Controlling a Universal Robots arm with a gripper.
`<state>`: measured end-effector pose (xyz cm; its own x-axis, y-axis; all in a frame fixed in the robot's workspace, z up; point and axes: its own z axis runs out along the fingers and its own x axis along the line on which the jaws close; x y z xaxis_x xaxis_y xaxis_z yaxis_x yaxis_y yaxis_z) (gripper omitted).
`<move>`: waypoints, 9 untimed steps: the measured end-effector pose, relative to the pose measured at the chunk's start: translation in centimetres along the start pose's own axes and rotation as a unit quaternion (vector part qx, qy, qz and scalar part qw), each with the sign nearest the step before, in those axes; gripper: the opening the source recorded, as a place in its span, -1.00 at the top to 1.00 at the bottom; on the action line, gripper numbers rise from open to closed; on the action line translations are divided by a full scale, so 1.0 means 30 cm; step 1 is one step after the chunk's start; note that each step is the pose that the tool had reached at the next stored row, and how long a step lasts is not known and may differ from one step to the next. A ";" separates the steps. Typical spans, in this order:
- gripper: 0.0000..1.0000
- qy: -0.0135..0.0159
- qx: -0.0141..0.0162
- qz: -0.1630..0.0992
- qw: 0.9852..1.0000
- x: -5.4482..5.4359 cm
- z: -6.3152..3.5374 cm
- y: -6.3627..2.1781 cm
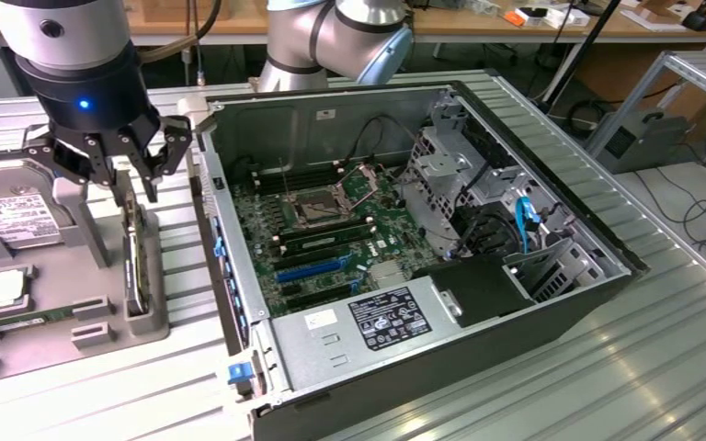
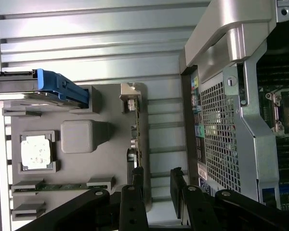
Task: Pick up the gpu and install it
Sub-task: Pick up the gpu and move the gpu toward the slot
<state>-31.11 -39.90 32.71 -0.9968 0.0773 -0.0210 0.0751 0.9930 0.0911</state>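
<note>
Black jaws partly open, the gripper [image 1: 114, 179] hangs just above the gpu [image 1: 136, 266], standing on edge in the grey holder tray [image 1: 163, 326] beside the open computer case [image 1: 451, 276], and one finger [image 2: 137, 180] looks lined up with the card's top edge, so coming straight down could ram it.

Saw gripper [image 2: 156, 174] part open at one end of gpu [image 2: 140, 125], stood on edge in grey holder [image 2: 113, 155], computer case [image 2: 221, 125] just beside.
</note>
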 end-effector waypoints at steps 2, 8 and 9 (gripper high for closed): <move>0.28 0.000 0.000 0.000 1.000 0.000 0.002 0.000; 0.28 0.000 0.000 0.000 1.000 0.000 0.010 -0.001; 0.28 0.000 0.000 0.000 1.000 0.000 0.010 -0.001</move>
<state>-31.11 -39.89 32.40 -0.9968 0.0773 -0.0210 0.0751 0.9930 0.0911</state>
